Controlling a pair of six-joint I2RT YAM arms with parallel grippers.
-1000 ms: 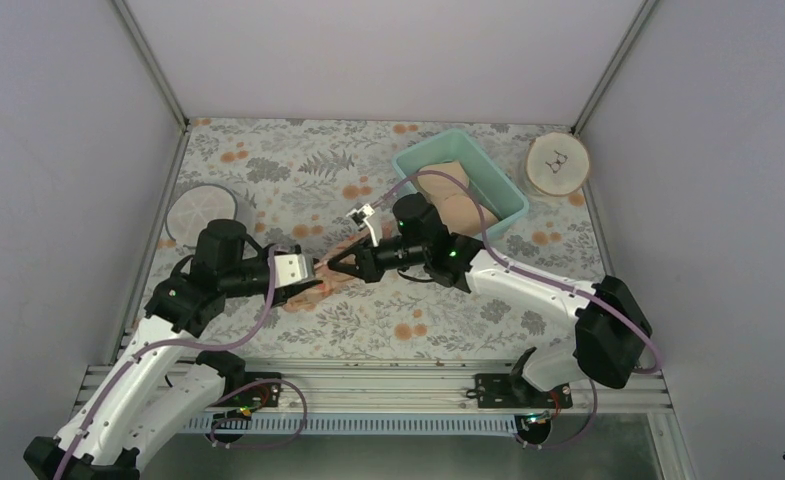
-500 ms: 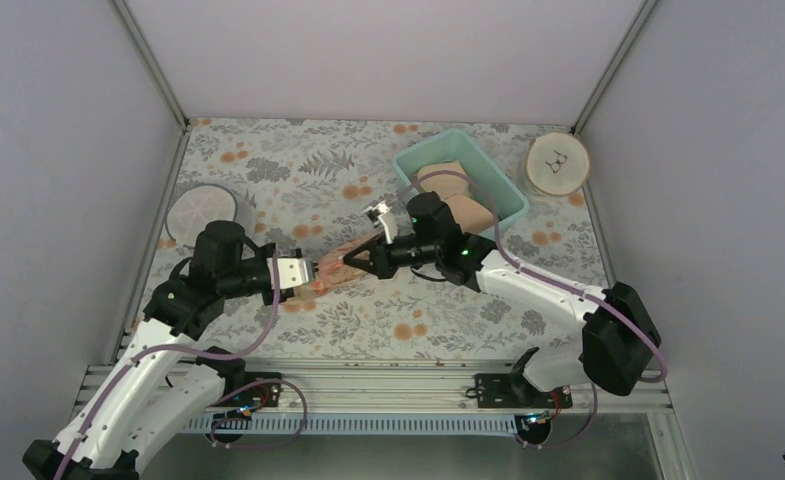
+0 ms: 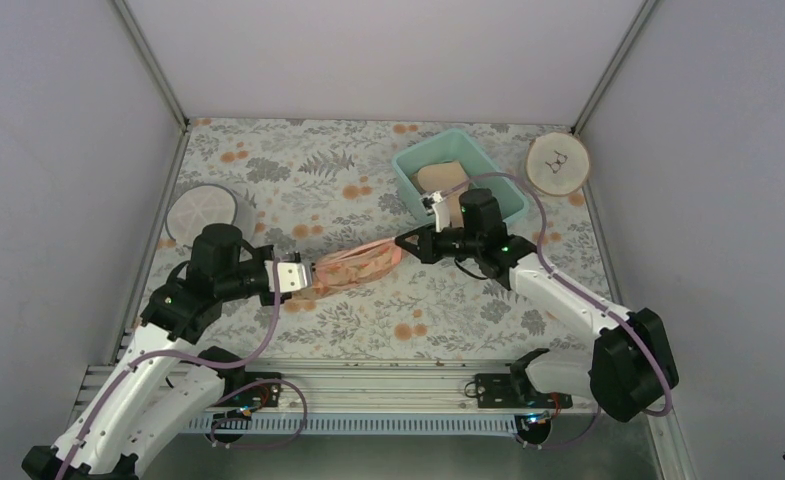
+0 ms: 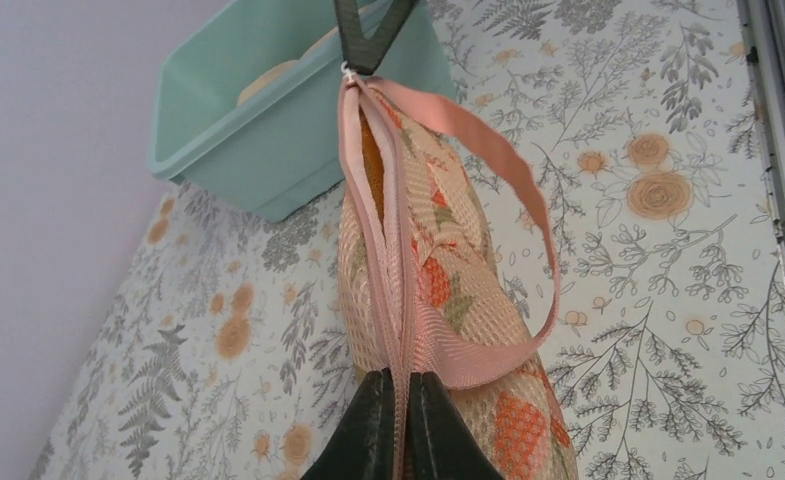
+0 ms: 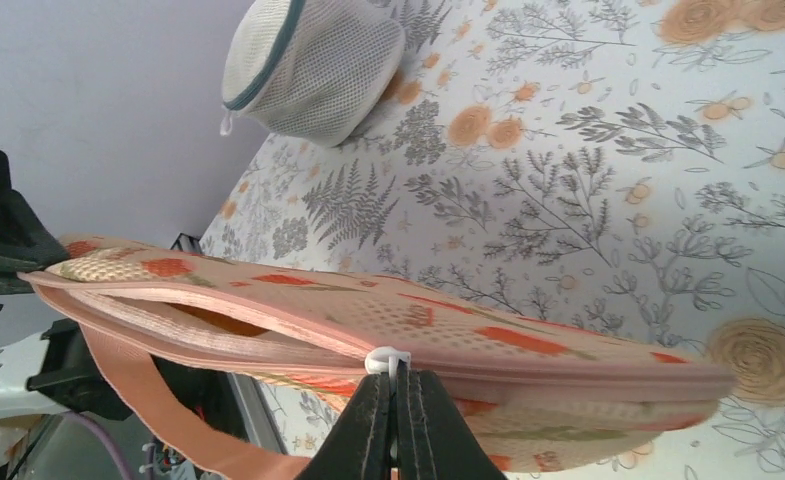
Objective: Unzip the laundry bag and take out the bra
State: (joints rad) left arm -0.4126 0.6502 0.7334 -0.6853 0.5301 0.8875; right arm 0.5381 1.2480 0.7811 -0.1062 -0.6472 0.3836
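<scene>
The laundry bag (image 3: 353, 268), peach-pink mesh with orange leaf print, hangs stretched between both grippers above the table. My left gripper (image 3: 306, 277) is shut on the bag's zipper rim (image 4: 400, 385) at its left end. My right gripper (image 3: 405, 243) is shut on the white zipper pull (image 5: 388, 362) at the bag's right end. The zipper is open along part of the rim. The orange bra shows as a sliver through the gap in the left wrist view (image 4: 371, 165) and the right wrist view (image 5: 218, 320). A pink strap loop (image 4: 528, 190) hangs from the bag.
A teal bin (image 3: 458, 176) with a pale beige bra in it stands at the back right. A round white mesh drum (image 3: 201, 211) lies at the left, a wooden disc (image 3: 556, 163) in the far right corner. Walls enclose the floral table.
My right gripper has moved right and back with the zipper pull, opening the zipper further. The bag is now stretched longer between the grippers. The left gripper held its place.
</scene>
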